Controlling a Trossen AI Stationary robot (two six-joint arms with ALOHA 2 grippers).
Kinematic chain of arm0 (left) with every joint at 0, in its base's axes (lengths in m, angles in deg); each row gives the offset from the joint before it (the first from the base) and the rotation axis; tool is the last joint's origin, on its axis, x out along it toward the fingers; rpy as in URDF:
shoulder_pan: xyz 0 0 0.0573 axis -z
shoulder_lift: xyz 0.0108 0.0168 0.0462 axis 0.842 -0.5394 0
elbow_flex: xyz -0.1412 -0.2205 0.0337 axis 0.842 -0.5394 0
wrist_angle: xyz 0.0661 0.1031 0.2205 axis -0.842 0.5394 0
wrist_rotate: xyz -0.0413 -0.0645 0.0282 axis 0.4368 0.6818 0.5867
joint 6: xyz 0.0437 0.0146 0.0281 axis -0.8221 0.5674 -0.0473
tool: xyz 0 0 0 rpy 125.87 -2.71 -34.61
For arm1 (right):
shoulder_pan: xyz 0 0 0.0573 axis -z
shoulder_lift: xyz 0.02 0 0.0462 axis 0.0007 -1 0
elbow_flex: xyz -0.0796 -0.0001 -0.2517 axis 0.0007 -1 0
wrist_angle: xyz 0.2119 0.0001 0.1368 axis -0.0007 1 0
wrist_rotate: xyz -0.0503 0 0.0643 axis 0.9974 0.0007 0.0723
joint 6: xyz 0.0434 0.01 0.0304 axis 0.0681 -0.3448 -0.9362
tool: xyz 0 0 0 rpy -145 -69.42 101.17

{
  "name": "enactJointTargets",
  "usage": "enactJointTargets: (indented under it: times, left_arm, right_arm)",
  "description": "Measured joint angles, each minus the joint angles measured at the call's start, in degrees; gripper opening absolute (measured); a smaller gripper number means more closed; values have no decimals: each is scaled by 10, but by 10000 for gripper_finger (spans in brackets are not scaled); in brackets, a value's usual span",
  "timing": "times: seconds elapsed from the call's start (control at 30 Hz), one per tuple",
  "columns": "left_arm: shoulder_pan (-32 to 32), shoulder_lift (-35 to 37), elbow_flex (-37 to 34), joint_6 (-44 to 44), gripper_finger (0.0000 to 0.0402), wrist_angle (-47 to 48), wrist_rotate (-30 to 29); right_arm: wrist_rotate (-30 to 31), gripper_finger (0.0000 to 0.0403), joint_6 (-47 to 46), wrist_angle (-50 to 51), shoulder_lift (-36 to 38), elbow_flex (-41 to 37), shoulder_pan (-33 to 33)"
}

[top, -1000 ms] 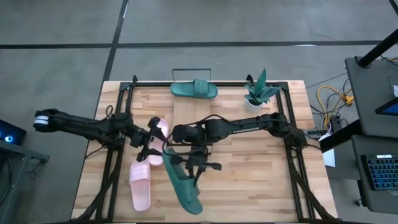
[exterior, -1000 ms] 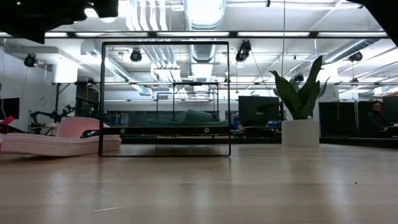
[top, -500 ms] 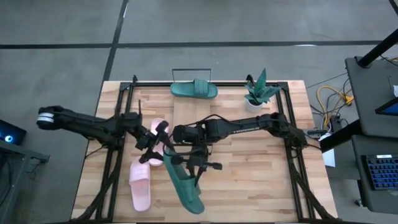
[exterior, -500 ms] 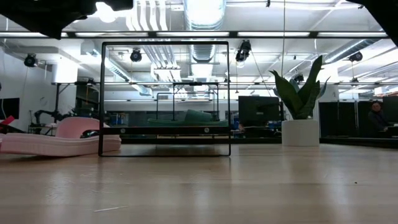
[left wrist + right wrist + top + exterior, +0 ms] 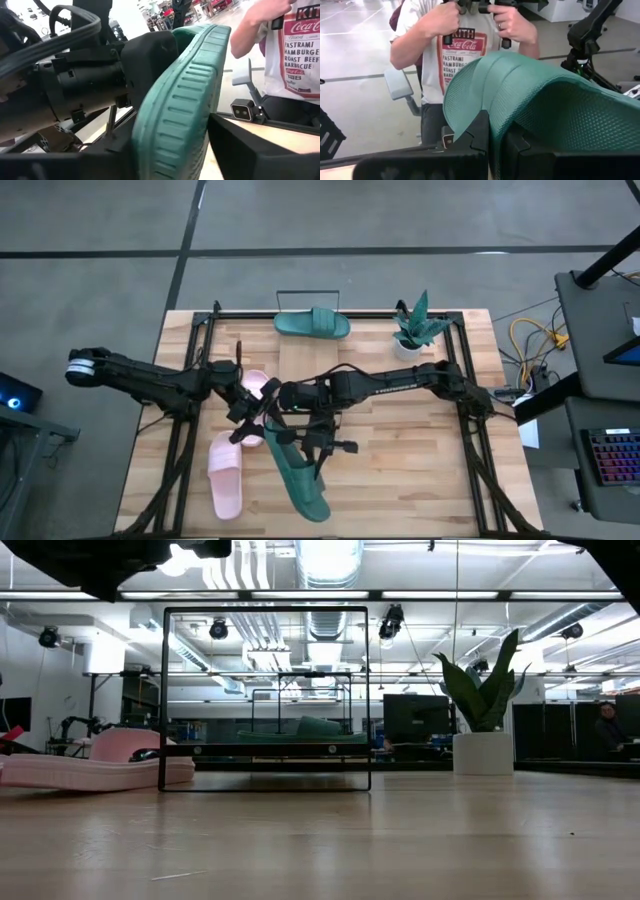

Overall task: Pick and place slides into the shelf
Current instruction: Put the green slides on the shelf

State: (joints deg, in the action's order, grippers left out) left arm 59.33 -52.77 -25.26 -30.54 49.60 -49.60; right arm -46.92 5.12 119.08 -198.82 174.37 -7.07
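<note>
Wooden table (image 5: 400, 470) fills the centre of the high view, grey floor around it, desk with keyboards at the right edge. Shelf (image 5: 308, 352) sits at upper centre of the table, a wire rail (image 5: 265, 698) framing it in the low view. One teal slide (image 5: 312, 323) already lies at the shelf's upper end, also visible low and far in the low view (image 5: 318, 727). Potted plant (image 5: 415, 326) stands upper right of the shelf.

Right gripper (image 5: 285, 430) is at frame centre, closed on the second teal slide (image 5: 295, 475), which hangs tilted with its far end toward the lower centre. Right wrist view shows the dark fingers (image 5: 482, 132) clamped on that slide's textured edge (image 5: 555, 100).

Left gripper (image 5: 255, 402) is just left of it, near the same slide's upper end and over a pink slide (image 5: 254, 395); fingers open, and the ribbed teal sole (image 5: 182, 110) fills the left wrist view up close. Second pink slide (image 5: 226, 477) lies flat at lower left of the table, seen at the left edge in the low view (image 5: 95, 765).

Person in a printed white shirt (image 5: 465, 47) stands beyond the table, hands on handles.
</note>
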Motion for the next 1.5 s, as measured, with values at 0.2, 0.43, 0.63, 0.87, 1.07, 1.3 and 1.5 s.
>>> enactJointTargets:
  times: [0.2, 0.43, 0.63, 0.87, 1.07, 1.3, 1.5]
  left_arm:
    - [1, 2, -1, -29, 42, 7, 10]
    - [1, 13, -2, -75, 36, 17, 25]
    - [0, 51, -4, -75, 36, 78, 25]
    - [0, 115, -6, -74, 36, 151, 25]
    - [0, 178, -7, -78, 36, 234, -46]
    - [0, 239, -22, -94, 35, 257, -140]
    - [0, 265, -26, -162, 35, 253, -177]
  right_arm:
    - [5, 11, -4, 10, 3, 3, -1]
    - [73, 39, -89, 30, 10, 42, 0]
    - [202, 102, -90, 136, 21, 97, 3]
    - [339, 161, -114, 195, 58, 137, 4]
    - [497, 174, -177, 199, 116, 136, -4]
    - [728, 167, -135, 183, 156, 133, -86]
    - [851, 167, -138, 197, 157, 100, -128]
